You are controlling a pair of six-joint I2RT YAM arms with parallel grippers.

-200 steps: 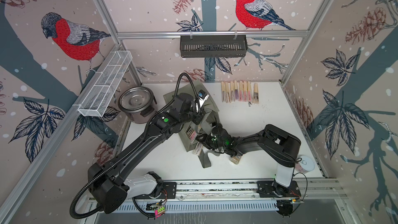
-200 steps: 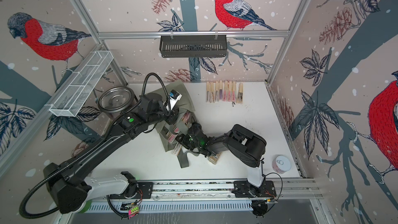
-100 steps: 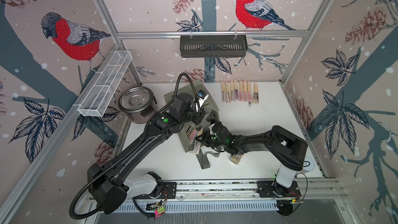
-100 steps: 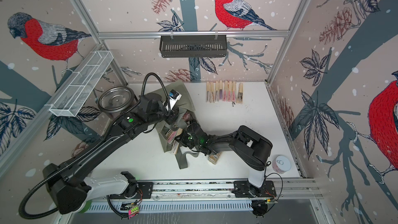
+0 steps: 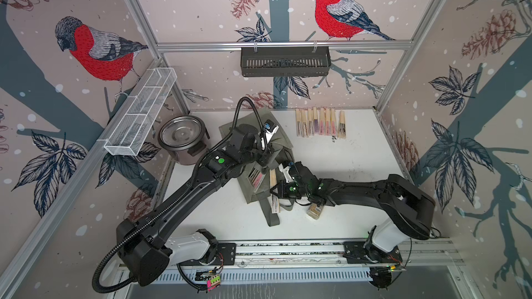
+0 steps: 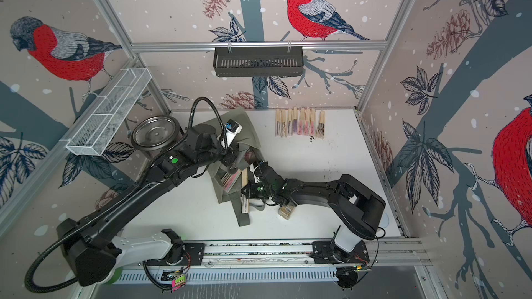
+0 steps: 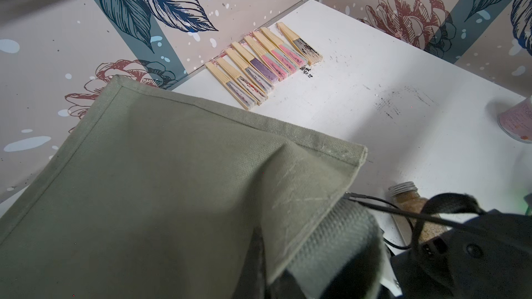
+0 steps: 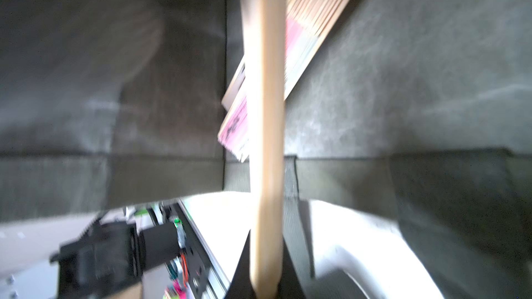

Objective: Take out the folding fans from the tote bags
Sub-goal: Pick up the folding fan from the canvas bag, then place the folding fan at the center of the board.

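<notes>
Since a sec ago the R arm's elbow has swung out toward the side wall, the arm lies flatter, and its jaws have come together.

They pinch a slim closed folding fan (image 8: 266,139) w/ pale bamboo sticks. In a top view this fan (image 5: 275,205) lies half out of the bag: one end is in the mouth, the other out over the long fabric strap (image 5: 272,221).

Handling, as a guess: light, stiff along the sticks, smooth enough to slide in a weak pinch. The folded leaf is prob. the fragile part. Best taken across the bamboo stack, clamping both outer guards so it can't splay.

The right gripper (image 5: 275,192) does roughly that, closed flat on the sticks (wrist view is blurred, exact contact unclear).

At least two more pink-leaved fans (image 5: 257,178) sit inside the soft olive-grey fabric tote bag (image 5: 250,194), leaning on its inner wall.

The left gripper (image 5: 266,159) is pressed together, apparently on the tote bag's upper rim, holding the mouth up and open. Its fingertips are hidden by cloth in the wrist view.

Further out, a row of fans already removed (image 5: 319,122) lies side by side at the back of the white table (image 5: 359,168), well apart from the bag. A small glass spice jar (image 5: 315,211) lies just under the R forearm. A round steel pot (image 5: 181,136) stands beside the bag, by the L arm.
</notes>
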